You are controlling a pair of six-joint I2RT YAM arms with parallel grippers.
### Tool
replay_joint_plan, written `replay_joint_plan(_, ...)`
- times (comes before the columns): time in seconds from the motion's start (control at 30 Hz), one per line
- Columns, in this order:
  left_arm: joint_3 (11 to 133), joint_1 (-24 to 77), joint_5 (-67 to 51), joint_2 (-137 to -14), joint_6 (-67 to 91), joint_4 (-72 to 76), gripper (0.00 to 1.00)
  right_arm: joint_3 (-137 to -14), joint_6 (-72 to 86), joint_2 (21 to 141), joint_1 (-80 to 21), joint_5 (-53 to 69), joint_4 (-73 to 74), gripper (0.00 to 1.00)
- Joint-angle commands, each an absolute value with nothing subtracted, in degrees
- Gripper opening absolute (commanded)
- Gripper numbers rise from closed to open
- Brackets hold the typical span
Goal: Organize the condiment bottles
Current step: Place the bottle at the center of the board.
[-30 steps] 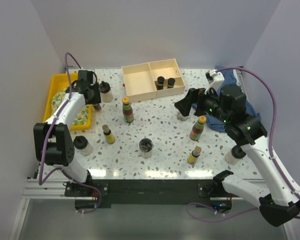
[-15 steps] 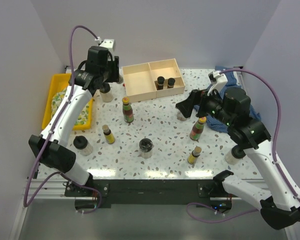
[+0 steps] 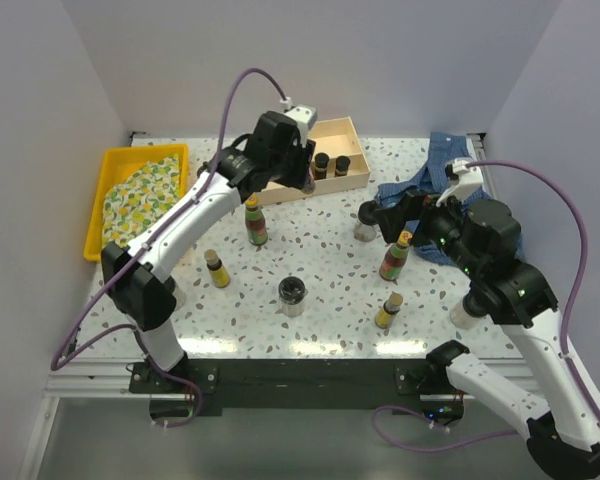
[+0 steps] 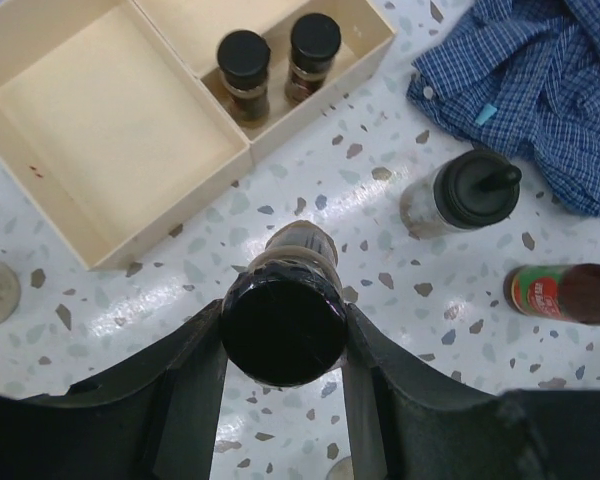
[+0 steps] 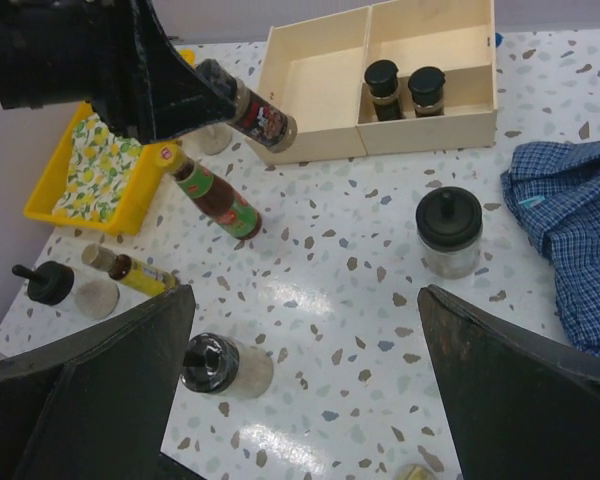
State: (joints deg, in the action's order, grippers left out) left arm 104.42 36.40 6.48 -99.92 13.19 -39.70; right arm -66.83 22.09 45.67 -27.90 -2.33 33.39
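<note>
Apparently a bottle [image 4: 283, 322] was clamped in the left gripper [image 4: 284, 340], to be lowered next into the box [image 4: 110, 125]; the right gripper [image 5: 305, 315] was spread wide.

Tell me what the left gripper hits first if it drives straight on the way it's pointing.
The left gripper carries a black-capped bottle, so its base leads. It would likely meet the bare table just in front of the wooden box. Depth is unclear, so it might clip the box's front wall.
</note>
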Motion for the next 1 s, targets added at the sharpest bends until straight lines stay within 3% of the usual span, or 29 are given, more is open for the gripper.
replay_joint_plan(0.0,103.54,39.72,6.5,-102.48,15.2,-38.85,0.0,-65.13,22.76,42.81,-27.77,-8.08,33.4,0.99)
replay_joint_plan(0.4,96.6,43.59,8.79,-110.21,16.7,-32.97,0.0,-64.51,22.24,41.4,-27.77,-8.61,33.22,0.99)
replay_joint_plan(0.6,94.48,43.77,9.4,-113.2,16.61,-31.9,0.11,-65.92,21.45,43.5,-27.77,-8.88,34.63,0.99)
replay_joint_plan(0.8,94.22,44.03,10.11,-113.82,17.58,-32.52,0.4,-65.13,22.06,43.5,-27.77,-7.91,33.84,0.99)
replay_joint_plan(0.83,93.87,44.03,9.76,-113.47,17.84,-32.52,0.5,-65.21,21.97,43.68,-27.77,-7.74,33.92,0.99)
replay_joint_plan(0.97,93.25,43.95,10.28,-111.19,18.98,-32.26,0.67,-65.74,22.06,44.3,-27.77,-7.47,34.37,0.99)
